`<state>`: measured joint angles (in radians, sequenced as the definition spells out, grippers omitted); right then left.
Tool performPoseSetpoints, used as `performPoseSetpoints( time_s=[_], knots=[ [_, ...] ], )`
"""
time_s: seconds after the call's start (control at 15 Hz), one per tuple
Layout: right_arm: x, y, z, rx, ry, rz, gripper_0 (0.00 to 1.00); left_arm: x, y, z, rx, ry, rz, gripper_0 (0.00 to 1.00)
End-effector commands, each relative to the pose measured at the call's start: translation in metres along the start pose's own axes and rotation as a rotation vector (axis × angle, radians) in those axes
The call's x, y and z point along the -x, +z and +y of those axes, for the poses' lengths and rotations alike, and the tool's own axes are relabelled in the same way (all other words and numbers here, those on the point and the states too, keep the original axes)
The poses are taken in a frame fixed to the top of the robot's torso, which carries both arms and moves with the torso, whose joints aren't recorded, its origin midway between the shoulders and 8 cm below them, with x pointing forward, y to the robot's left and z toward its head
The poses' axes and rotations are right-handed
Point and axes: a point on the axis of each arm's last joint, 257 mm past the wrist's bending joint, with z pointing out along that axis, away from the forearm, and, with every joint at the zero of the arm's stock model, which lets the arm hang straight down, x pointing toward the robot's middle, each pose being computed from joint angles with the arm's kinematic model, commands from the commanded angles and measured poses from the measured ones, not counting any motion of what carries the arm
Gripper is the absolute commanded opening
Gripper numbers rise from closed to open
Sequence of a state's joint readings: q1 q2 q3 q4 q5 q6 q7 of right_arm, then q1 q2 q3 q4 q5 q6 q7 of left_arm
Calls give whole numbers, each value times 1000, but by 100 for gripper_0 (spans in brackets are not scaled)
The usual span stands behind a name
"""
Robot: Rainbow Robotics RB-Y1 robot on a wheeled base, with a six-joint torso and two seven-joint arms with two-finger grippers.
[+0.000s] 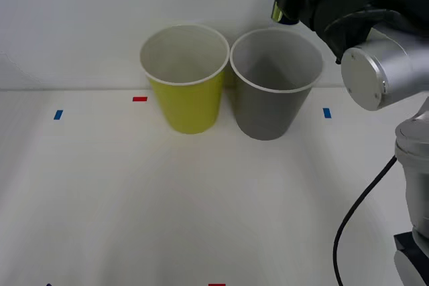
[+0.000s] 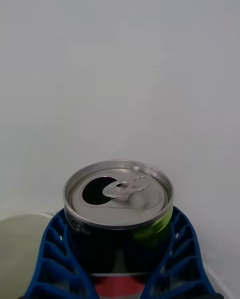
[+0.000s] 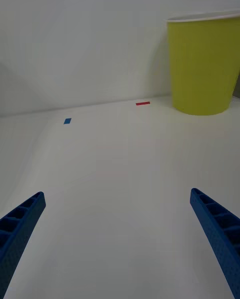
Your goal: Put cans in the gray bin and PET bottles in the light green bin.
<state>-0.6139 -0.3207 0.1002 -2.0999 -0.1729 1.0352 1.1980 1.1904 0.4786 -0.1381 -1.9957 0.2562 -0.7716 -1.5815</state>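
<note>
Above the far rim of the tall dark gray plastic bin (image 1: 275, 85), the small black aluminium can (image 2: 119, 205) is clamped upright in the right gripper (image 1: 285, 1), poised for dropping inside. The yellow-green plastic bin (image 1: 185, 77) stands just beside the gray bin; the left gripper (image 3: 120, 239), jaws spread, is held idle over the bench (image 3: 120, 169).

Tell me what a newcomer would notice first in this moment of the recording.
Two tall bins side by side at the back of the white table: the light green bin on the robot's left, the gray bin on its right. Next, the right gripper, raised above the gray bin's far rim and shut on the can, whose silver top is already opened. The left gripper is open, low over the table on the green bin's side.
</note>
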Motion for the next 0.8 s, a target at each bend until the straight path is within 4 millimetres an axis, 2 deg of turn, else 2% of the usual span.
performPoseSetpoints(
  time_s=[0.07, 0.2, 0.4, 0.47, 0.6, 0.67, 0.73, 0.8],
  knots=[
    [-7, 15, -9, -6, -2, -13, 0, 0, 0, 0, 0, 0, 0, 100],
    [-10, 23, -13, -4, -2, -26, 0, 0, 0, 0, 0, 0, 0, 100],
    [-11, 24, -17, -10, -16, -27, 0, 0, 0, 0, 0, 0, 0, 100],
    [-11, 24, -18, -11, -18, -28, 9, 0, 0, 0, 0, 0, 0, 100],
    [-10, 24, -19, -10, -19, -29, 62, 0, 0, 0, 0, 0, 0, 100],
    [-11, 24, -19, -11, -22, -28, 95, 0, 0, 0, 0, 0, 0, 100],
    [-11, 24, -19, -11, -24, -28, 100, 0, 0, 0, 0, 0, 0, 100],
    [-10, 24, -18, -8, -23, -30, 100, 0, 0, 0, 0, 0, 0, 100]
  ],
)
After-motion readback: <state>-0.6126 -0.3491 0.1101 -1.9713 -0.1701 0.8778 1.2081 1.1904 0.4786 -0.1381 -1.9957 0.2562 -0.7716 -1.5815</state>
